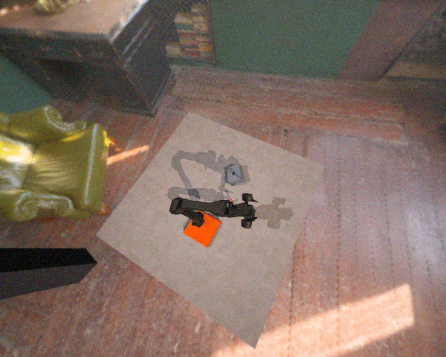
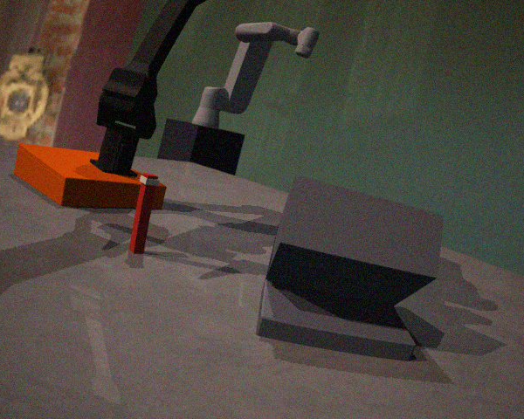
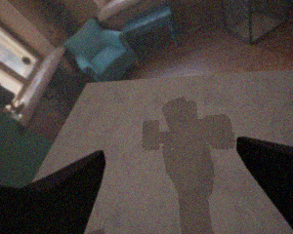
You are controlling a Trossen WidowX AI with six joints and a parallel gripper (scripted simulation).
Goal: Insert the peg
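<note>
The red square peg (image 1: 230, 199) (image 2: 141, 221) with a pale top stands upright on the grey table mat (image 1: 230, 291), close beside the arm's forearm. The grey sloped panel (image 1: 236, 174) (image 2: 361, 223) sits a little beyond the peg; its dark hole (image 1: 233, 173) shows from above only, and the exterior camera sees the panel's back. My gripper (image 1: 256, 210) (image 3: 169, 150) is open and empty. It hangs above bare mat past the peg, away from the base. The wrist view shows my two dark fingers, the gripper's shadow on the mat and the room beyond with a teal armchair; peg and panel are out of that view.
The arm stands on an orange base block (image 1: 204, 232) (image 2: 50, 173). A grey robot arm (image 2: 249, 67) on a dark box stands behind. A green armchair (image 1: 42, 169), a dark cabinet (image 1: 81, 53) and a black bar (image 1: 31, 268) lie off the mat on the wooden floor.
</note>
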